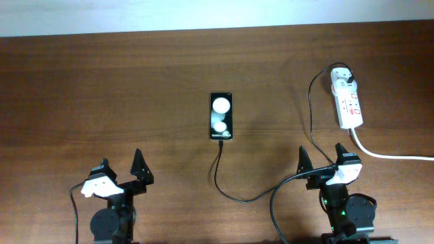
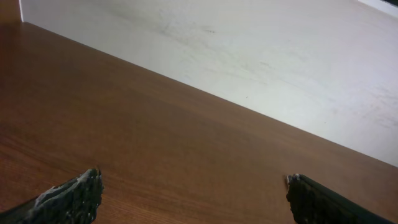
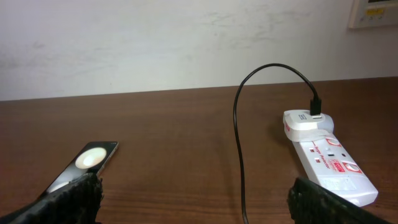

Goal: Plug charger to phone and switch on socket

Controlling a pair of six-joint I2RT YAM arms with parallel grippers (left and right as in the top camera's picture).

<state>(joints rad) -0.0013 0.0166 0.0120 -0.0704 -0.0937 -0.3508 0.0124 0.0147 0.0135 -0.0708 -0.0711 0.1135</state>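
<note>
The phone (image 1: 221,116) lies flat mid-table, a black slab with two white circles; it also shows in the right wrist view (image 3: 87,163). The charger cable (image 1: 234,196) runs from the phone's near end, curves right, then up to the white plug adapter (image 1: 344,81) in the socket (image 1: 348,104). In the right wrist view the cable (image 3: 239,162) arches up to the adapter (image 3: 306,122) on the power strip (image 3: 329,165). My left gripper (image 1: 122,168) is open and empty at the near left; it also shows in its wrist view (image 2: 194,193). My right gripper (image 1: 321,158) is open and empty, near the cable (image 3: 194,196).
The socket's thick white cord (image 1: 393,155) runs off to the right edge. A pale wall (image 3: 155,43) stands behind the table's far edge. A white wall fitting (image 3: 373,12) is at the upper right.
</note>
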